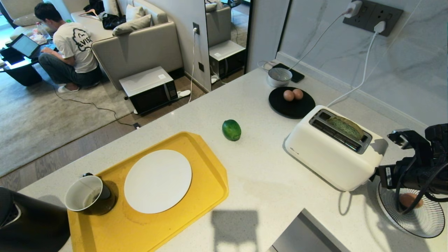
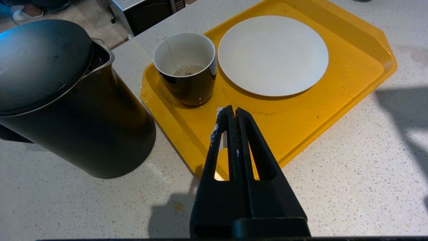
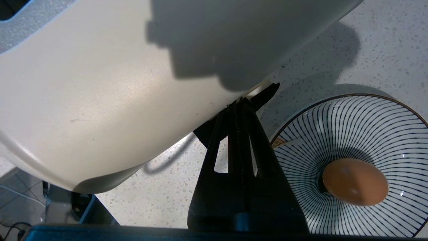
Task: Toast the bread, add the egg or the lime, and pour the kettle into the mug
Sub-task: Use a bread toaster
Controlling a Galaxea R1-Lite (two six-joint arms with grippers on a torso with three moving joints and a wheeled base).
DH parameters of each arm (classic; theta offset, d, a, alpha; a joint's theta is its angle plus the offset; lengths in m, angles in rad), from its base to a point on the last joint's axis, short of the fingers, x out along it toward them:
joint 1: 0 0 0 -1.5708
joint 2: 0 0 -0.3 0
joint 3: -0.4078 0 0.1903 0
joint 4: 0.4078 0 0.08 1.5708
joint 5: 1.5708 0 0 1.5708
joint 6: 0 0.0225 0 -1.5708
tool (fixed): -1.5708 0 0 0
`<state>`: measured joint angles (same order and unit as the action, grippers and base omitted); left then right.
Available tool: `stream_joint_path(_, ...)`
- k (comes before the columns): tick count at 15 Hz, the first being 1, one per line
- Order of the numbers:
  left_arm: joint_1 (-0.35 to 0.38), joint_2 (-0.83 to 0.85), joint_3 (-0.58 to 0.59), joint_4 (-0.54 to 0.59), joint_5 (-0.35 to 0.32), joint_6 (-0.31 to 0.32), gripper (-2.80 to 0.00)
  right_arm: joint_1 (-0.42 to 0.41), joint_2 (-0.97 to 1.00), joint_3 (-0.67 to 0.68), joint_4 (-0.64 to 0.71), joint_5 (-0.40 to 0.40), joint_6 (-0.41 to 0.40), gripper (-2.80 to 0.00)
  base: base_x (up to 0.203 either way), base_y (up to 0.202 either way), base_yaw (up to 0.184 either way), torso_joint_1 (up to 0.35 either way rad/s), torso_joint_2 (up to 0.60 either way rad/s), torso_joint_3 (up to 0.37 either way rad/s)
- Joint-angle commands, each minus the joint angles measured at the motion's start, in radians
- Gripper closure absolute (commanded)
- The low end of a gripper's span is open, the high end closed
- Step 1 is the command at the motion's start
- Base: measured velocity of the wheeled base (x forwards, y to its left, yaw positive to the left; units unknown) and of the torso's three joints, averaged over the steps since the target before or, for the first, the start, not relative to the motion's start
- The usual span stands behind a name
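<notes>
The bread (image 1: 346,126) stands in a slot of the white toaster (image 1: 329,157), its top sticking out. My right gripper (image 3: 240,103) is shut, with its tips against the toaster's (image 3: 100,83) end wall at the black lever (image 3: 267,93). Beside it an egg (image 3: 355,181) lies in a striped bowl (image 3: 367,117). The lime (image 1: 231,130) rests on the counter mid-table. The mug (image 2: 185,67) stands on the yellow tray (image 2: 334,100) next to the black kettle (image 2: 67,100). My left gripper (image 2: 233,110) hangs shut and empty over the tray's near corner.
A white plate (image 1: 158,181) lies on the tray. Two more eggs (image 1: 293,94) sit on a black plate (image 1: 292,105), with a grey bowl (image 1: 279,76) behind. Cables run to wall sockets (image 1: 372,15). A person (image 1: 71,45) sits on the floor beyond the counter's left edge.
</notes>
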<state>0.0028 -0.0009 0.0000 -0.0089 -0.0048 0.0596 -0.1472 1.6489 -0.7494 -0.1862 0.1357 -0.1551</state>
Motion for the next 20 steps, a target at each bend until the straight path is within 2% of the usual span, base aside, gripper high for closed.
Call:
stream_joint_path(1, 0.000, -0.001, 0.000, 0.000, 0.000, 0.000, 0.00, 0.000, 0.002, -0.001, -0.001, 0.001, -0.001, 0.00, 0.000, 0.000, 0.000, 0.000, 0.00, 0.000)
stream_joint_path(20, 0.000, -0.001, 0.000, 0.000, 0.000, 0.000, 0.00, 0.000, 0.003, -0.007, -0.001, 0.001, -0.001, 0.00, 0.000, 0.000, 0.000, 0.000, 0.00, 0.000)
